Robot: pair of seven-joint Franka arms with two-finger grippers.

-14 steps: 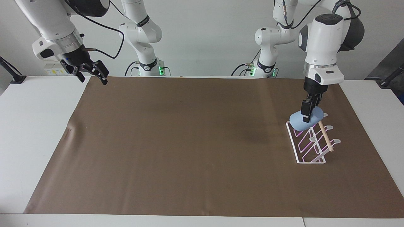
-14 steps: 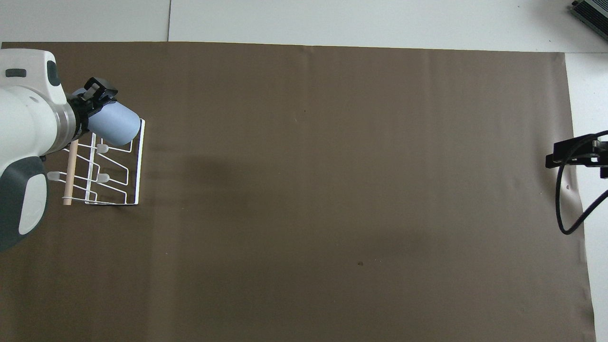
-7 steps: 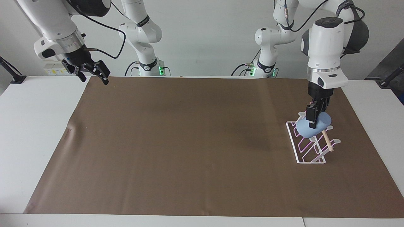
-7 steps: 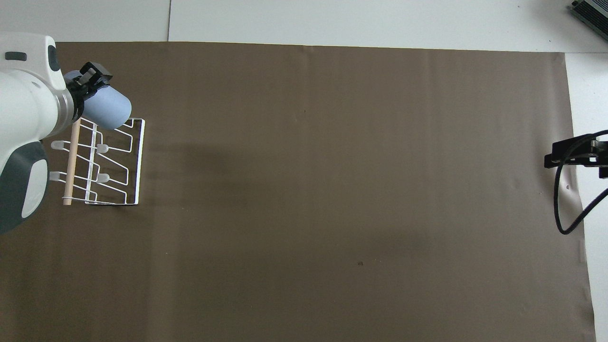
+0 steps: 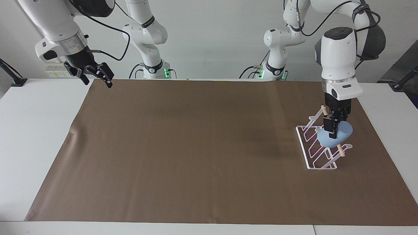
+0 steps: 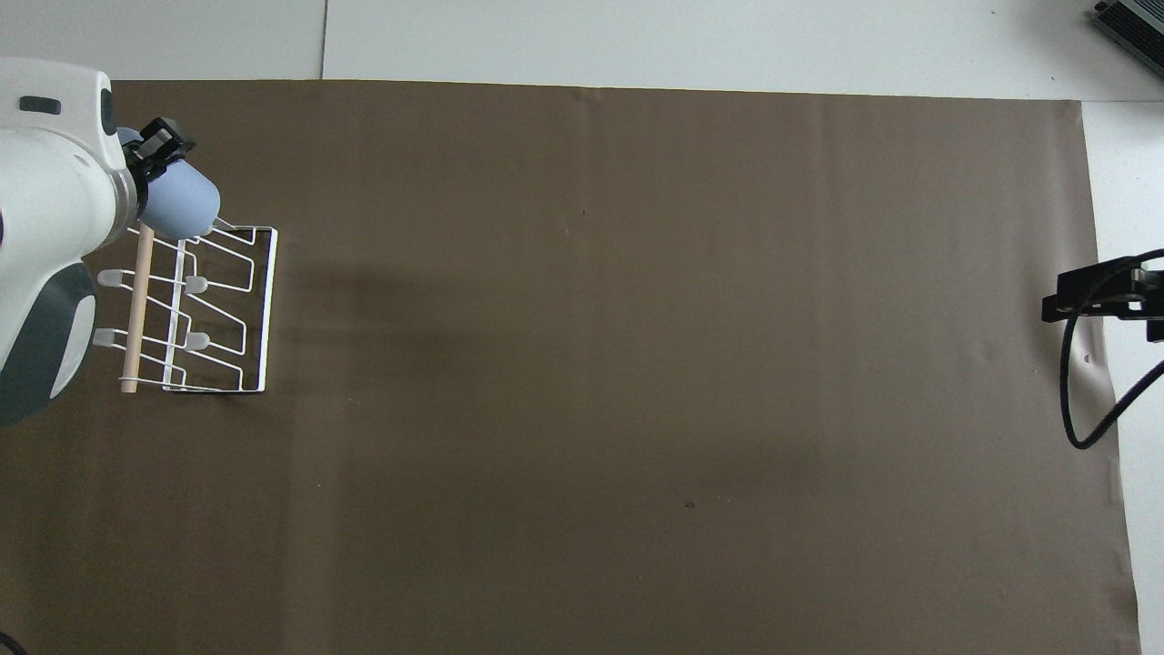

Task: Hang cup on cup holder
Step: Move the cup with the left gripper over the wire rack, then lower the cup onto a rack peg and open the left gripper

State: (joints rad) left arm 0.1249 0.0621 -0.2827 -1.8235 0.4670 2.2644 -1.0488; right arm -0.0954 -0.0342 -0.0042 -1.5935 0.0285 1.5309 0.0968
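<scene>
**Blue cup held over wire rack at the bench's edge**

The left pincer (image 5: pixel 333 128) is gripping a light-blue cup (image 5: pixel 336 136) around its body, holding it tilted over the white wire cup holder (image 5: pixel 318 153). The cup is hanging right at the holder's wooden dowel (image 6: pixel 138 300) and slanted prongs; whether it is touching them cannot be told. The holder is standing on a brown mat (image 5: pixel 209 147) toward the left arm's end of the bench (image 5: pixel 26 137), with nothing else lying around it. In the overhead view the left arm's white wrist is covering part of the holder and the cup's rim. The right pincer (image 5: pixel 94 75) is waiting with fingers spread wide and holding nothing, over the mat's corner at the right arm's end, well apart from the cup, its black cable (image 6: pixel 1087 382) looping beside it.
</scene>
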